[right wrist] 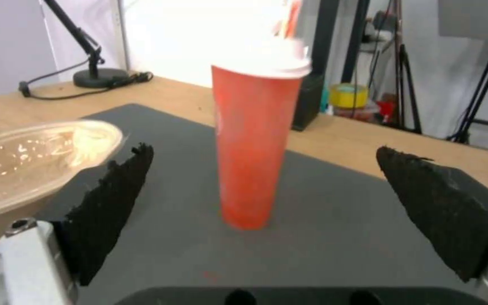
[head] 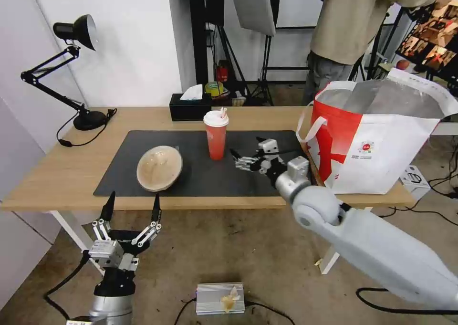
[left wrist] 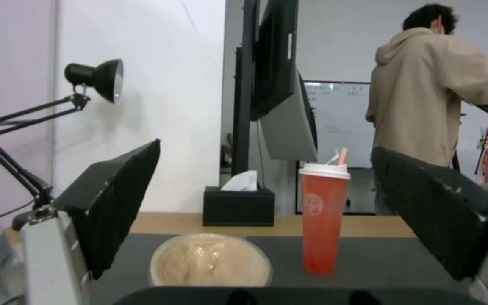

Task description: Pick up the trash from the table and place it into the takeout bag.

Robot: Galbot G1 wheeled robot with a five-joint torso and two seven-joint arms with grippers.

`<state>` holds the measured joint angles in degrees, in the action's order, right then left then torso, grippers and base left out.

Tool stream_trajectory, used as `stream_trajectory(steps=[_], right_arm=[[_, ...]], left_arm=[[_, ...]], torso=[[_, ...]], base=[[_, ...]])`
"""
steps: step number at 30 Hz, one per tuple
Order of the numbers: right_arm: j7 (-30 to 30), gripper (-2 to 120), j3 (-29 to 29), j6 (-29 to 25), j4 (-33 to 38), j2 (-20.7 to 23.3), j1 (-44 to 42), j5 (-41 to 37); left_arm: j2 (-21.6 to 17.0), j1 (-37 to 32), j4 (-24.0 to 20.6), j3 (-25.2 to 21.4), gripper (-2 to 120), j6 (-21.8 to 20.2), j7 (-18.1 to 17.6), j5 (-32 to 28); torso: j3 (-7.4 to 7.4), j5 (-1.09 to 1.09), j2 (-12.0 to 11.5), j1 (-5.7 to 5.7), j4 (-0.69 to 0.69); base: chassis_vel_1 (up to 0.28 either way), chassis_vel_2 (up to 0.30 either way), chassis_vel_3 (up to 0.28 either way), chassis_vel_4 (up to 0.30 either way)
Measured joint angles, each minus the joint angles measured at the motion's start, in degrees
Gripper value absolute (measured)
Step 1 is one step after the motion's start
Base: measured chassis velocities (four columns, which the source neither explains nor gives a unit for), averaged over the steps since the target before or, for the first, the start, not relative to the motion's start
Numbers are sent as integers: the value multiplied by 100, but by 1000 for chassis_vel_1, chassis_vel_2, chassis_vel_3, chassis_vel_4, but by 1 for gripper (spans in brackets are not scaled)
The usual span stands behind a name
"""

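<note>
I am reaching my right gripper [head: 244, 154] out over the dark mat [head: 267, 143] on the table [head: 57, 172], its fingers spread wide and pointing at the red cup [head: 216, 135], which is standing upright near the middle of the mat, closer to the mat's back edge. From my right wrist the cup [right wrist: 255, 140] is sitting centred between my two black fingertips [right wrist: 114, 199], a little way ahead of them and not touching either. The tan bowl [head: 159, 168] is lying tilted on the left half of the mat, near its front edge, well apart from the cup. I am holding my left gripper [head: 132, 209] in front of the table's front edge, in line with the bowl, fingers pointing up and spread wide; from that wrist the bowl [left wrist: 210, 260] and cup [left wrist: 323, 220] are showing beyond my open fingertips [left wrist: 114, 203]. The takeout bag [head: 381, 148] is standing open at the table's right end, its foil lining showing, just beside my right forearm. A black tissue box [head: 190, 106] is sitting at the back edge behind the cup, and a desk lamp [head: 78, 72] is standing at the back left corner.
</note>
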<state>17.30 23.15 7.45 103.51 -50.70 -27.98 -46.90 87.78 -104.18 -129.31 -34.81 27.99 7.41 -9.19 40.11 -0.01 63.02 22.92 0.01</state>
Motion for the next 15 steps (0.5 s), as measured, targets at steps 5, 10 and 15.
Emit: stream_trajectory(steps=[5,10,15], right_arm=[[16,100,147,1,-334,-316,109,16],[18,100,231,1,-611,-533,183,39],[11,100,255,0,-782,-681,192,110]], left_arm=[[-23,30,47,-39,100,-5,-4,-85],[-27,53,131,-63,100,-6,-6,-110],[-30,59,146,-68,100,-6,-8,-126]], torso=[[0,0,0,0,-1],[0,0,0,0,0],[0,1,0,0,-1]], base=[[0,0,0,0],[0,0,0,0],[0,0,0,0]])
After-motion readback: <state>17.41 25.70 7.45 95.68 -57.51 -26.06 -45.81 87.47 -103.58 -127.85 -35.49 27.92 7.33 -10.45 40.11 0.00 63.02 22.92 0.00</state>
